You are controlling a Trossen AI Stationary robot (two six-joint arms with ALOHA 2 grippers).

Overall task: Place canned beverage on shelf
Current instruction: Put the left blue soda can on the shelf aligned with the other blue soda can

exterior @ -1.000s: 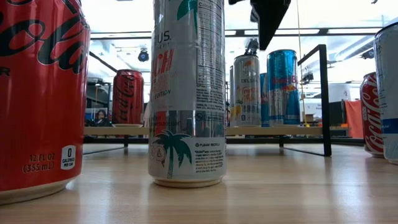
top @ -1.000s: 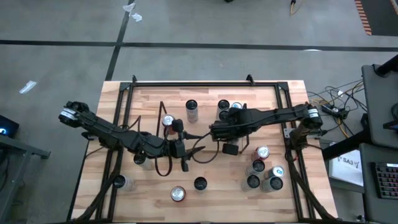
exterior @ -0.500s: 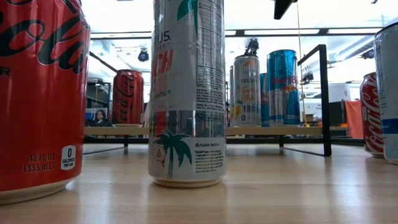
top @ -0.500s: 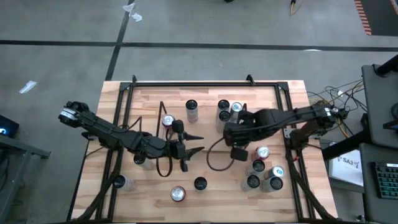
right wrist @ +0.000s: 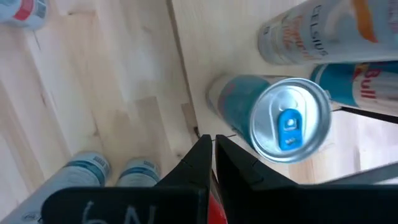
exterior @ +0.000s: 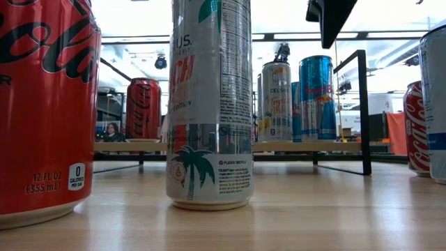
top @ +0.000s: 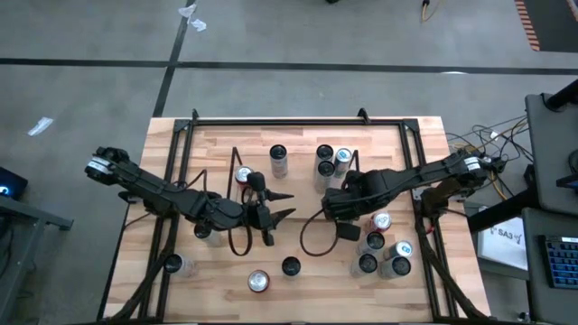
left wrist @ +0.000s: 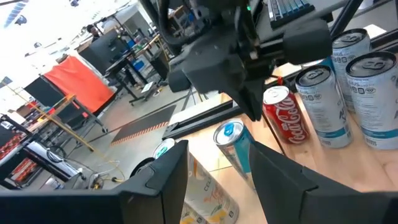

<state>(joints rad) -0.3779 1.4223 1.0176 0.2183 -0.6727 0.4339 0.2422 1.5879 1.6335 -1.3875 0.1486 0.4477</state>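
Right tool (top: 327,204) withdrawn; shelved cans (top: 330,160) upright.

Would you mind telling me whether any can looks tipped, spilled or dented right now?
Nothing stands out. The cans on the shelf stand upright, as do the loose ones on the table, with no spill visible. The left tool is open and empty; the right tool is shut and empty.

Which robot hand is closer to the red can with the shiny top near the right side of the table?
Right. The right gripper hangs just beside the red can; the left gripper waits farther off, mid-table.
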